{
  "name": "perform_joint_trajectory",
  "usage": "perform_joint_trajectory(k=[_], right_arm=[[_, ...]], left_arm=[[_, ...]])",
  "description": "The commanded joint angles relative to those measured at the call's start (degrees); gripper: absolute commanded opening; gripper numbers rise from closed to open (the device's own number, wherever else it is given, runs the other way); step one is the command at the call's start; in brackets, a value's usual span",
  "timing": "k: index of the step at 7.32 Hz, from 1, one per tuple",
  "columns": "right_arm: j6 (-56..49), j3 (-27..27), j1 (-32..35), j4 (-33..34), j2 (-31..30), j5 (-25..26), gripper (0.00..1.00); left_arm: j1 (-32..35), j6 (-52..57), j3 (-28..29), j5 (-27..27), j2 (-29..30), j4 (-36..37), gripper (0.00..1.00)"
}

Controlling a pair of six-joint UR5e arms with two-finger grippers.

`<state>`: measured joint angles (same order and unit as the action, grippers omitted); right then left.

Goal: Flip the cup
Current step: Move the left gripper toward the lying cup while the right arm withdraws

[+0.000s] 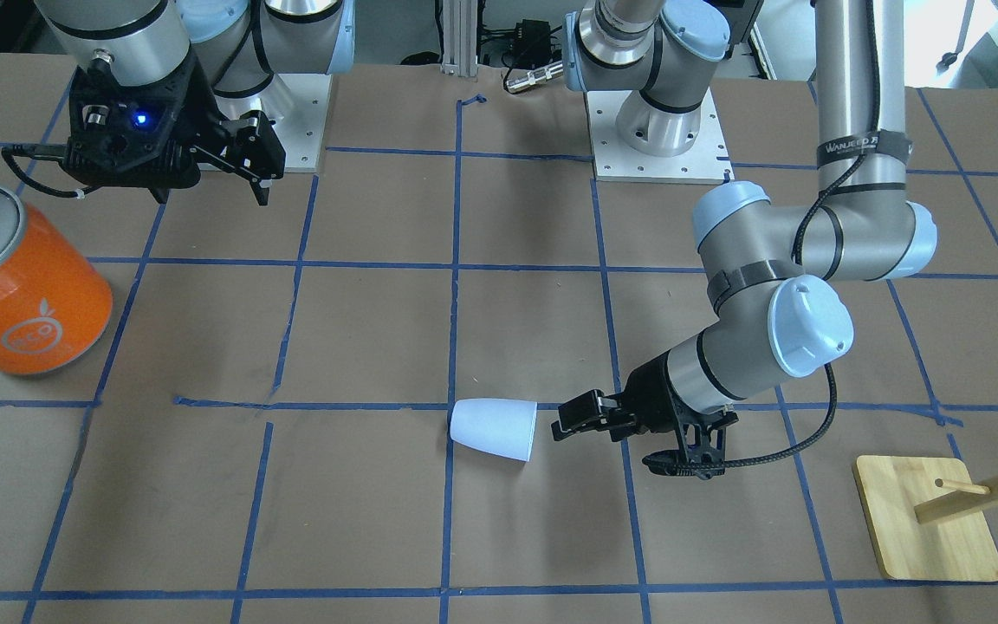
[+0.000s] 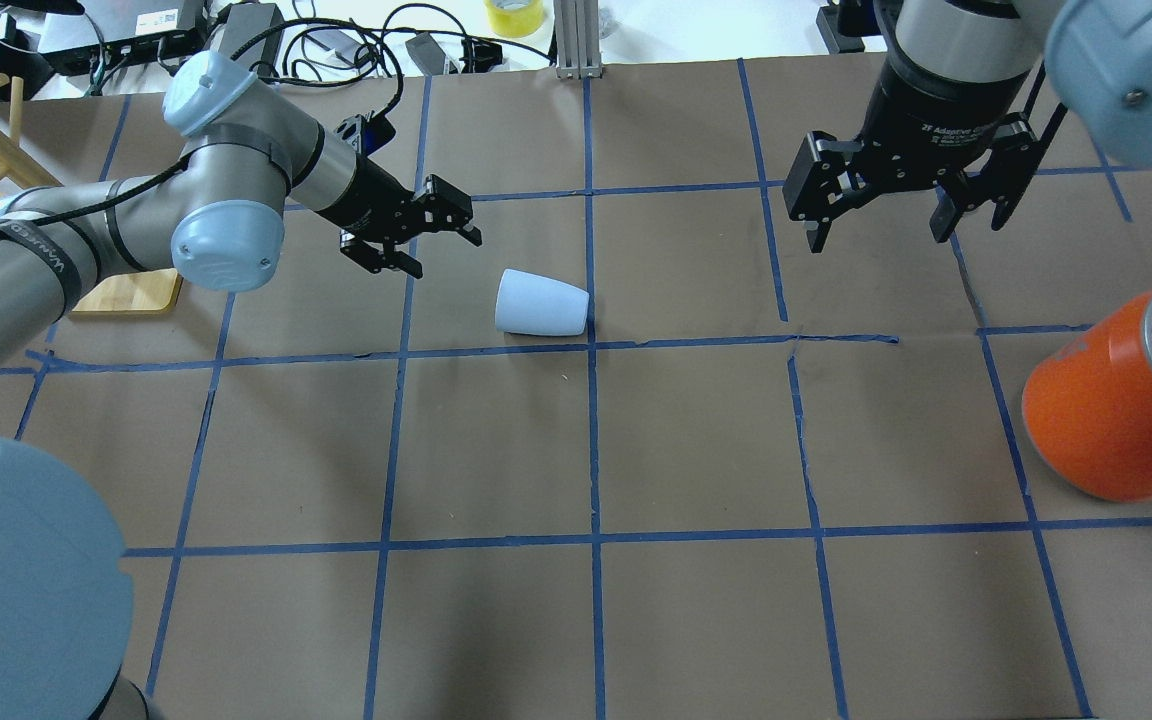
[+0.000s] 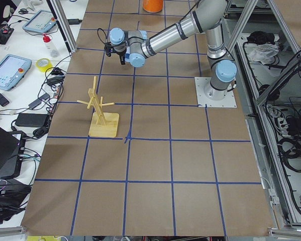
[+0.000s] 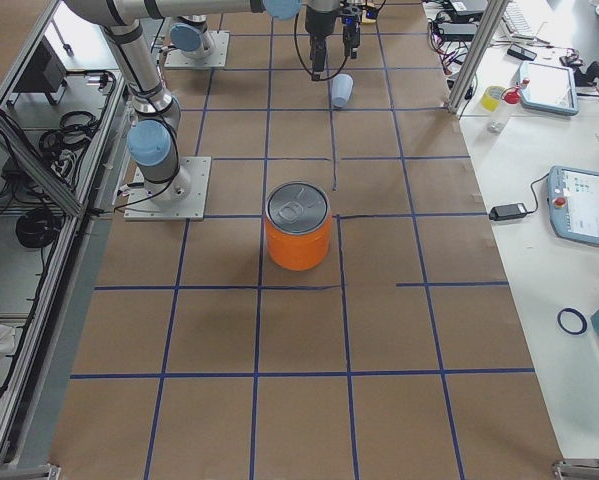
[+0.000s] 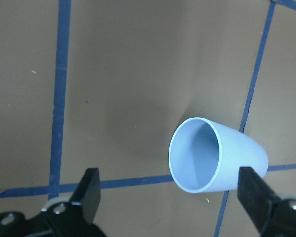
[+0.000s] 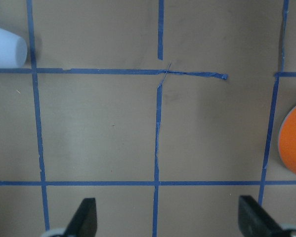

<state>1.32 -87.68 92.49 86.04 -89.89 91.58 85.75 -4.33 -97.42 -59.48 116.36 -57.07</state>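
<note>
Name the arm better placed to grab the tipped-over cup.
Left. The open left gripper sits just off the cup, whose mouth faces it; the open right gripper hangs farther away, nearer the orange can.

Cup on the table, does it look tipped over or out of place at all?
Yes. The cup lies on its side on the table, not upright, its open rim facing the left gripper, whose open fingers are apart from it. The orange can stands upright.

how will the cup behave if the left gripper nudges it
The cup lies on its side and tapers, so a nudge would probably roll it in a curve. It looks like thin plastic: likely light, apt to skid. The open left gripper faces its rim.
</note>
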Motion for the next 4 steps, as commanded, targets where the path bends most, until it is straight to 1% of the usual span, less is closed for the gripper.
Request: perform_joint_trajectory(k=[1,2,4], right_arm=[[0.8,-1.0,0.0,4.6,-0.1,-0.3,0.99],[1.2,-2.2,-0.3,5.1,-0.5,-0.8,1.0],[3.0,-3.7,-0.3,6.2,-2.0,-1.1,0.96]], left_arm=[[0.1,0.0,-0.3,5.3,2.5,0.4,1.0],[0.1,0.2,-0.5,9.9,3.3,0.8,1.0],[0.2,0.2,-1.3,10.4,3.9,0.9,1.0]])
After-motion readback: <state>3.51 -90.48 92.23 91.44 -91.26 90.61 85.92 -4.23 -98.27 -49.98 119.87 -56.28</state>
